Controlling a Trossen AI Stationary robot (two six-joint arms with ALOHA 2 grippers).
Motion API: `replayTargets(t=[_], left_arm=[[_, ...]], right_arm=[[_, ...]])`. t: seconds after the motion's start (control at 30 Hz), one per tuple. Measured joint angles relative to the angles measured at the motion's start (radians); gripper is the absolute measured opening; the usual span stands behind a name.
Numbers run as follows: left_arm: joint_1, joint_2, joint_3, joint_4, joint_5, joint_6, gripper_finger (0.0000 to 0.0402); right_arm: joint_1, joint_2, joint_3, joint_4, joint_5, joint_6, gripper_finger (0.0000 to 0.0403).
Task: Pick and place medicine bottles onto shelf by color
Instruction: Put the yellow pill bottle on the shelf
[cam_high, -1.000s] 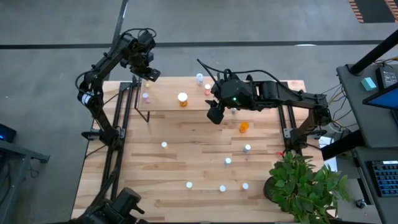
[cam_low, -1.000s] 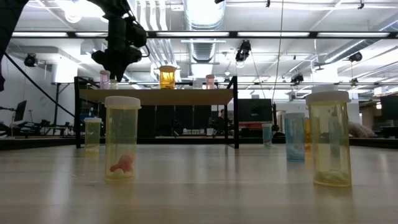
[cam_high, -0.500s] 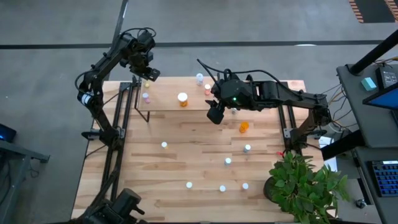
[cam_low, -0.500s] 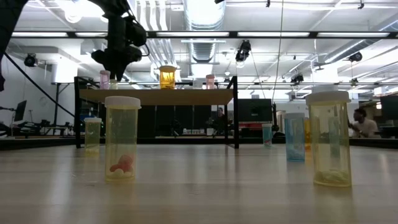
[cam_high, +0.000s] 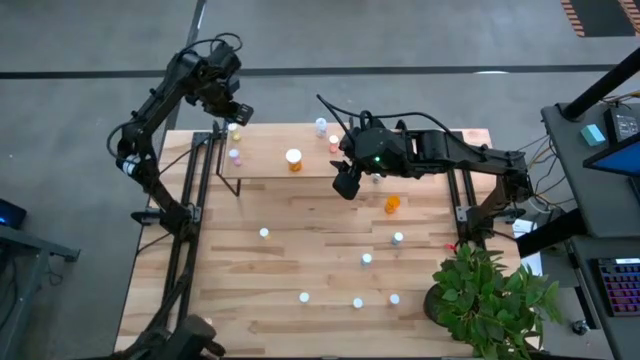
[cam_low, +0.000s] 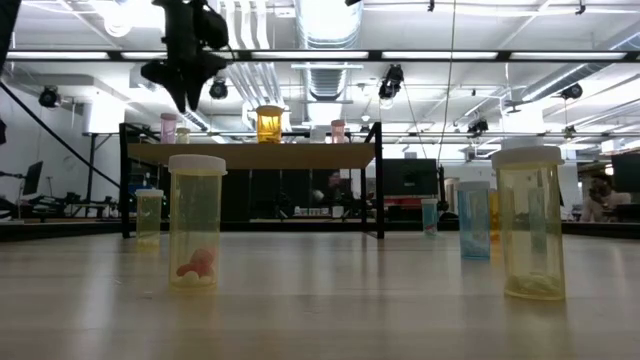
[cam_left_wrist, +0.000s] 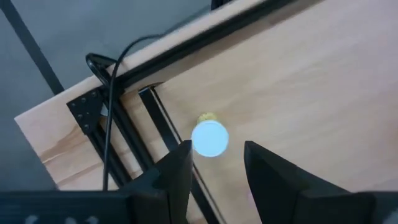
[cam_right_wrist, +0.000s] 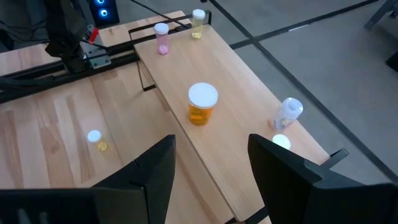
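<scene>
The shelf (cam_high: 300, 140) stands at the table's far side. A yellowish medicine bottle (cam_left_wrist: 209, 138) with a white cap stands upright on its left end. My left gripper (cam_left_wrist: 214, 168) hangs open above that bottle, clear of it, also seen from the high view (cam_high: 233, 108). A pink bottle (cam_high: 234, 156), an orange bottle (cam_right_wrist: 201, 104) and a bluish bottle (cam_right_wrist: 287, 114) also stand on the shelf. My right gripper (cam_high: 347, 183) waits open above the shelf's near edge, with nothing between its fingers.
Several bottles stand loose on the table, among them an orange one (cam_high: 392, 203) and white-capped ones (cam_high: 264, 233) (cam_high: 367, 259) (cam_high: 304, 297). A green potted plant (cam_high: 490, 295) fills the near right corner. Black frame rails (cam_high: 190, 200) run along the table's left side.
My left gripper has risen straight off the shelf's left end and drifted a little toward the table's far left, its fingers staying open. The yellowish bottle stays upright on the shelf below it. My right arm has kept still.
</scene>
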Motion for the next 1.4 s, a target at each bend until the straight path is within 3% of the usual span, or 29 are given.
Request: replayTargets(t=[0.23, 0.43, 0.7, 0.9, 1.13, 1.27, 1.4], left_arm=[[-0.087, -0.107, 0.009, 0.006, 0.052, -0.066, 0.0128], [-0.275, -0.236, 0.005, 0.091, 0.07, -0.197, 0.0128], [-0.658, -0.353, -0.053, 0.213, -0.008, -0.415, 0.0128], [-0.994, -0.371, -0.121, 0.241, -0.154, -0.505, 0.0128], [-1.249, -0.356, -0.307, 0.258, -0.158, -0.685, 0.0128], [-1.292, -0.352, -0.461, 0.27, -0.121, -0.939, 0.0128], [-1.293, -0.318, -0.636, 0.387, -0.14, -1.105, 0.0129]], right_arm=[[-0.002, 0.0, 0.0, 0.104, -0.013, -0.038, 0.0192], [0.001, 0.0, -0.046, 0.224, -0.146, -0.066, 0.0192], [0.014, 0.019, -0.187, 0.436, -0.26, -0.021, 0.0192], [0.052, 0.084, -0.166, 0.481, -0.268, -0.041, 0.0192], [0.077, 0.108, -0.065, 0.299, -0.225, -0.146, 0.0192], [0.085, 0.094, -0.056, 0.25, -0.132, -0.191, 0.0191], [0.083, 0.087, -0.058, 0.26, -0.122, -0.189, 0.0192]])
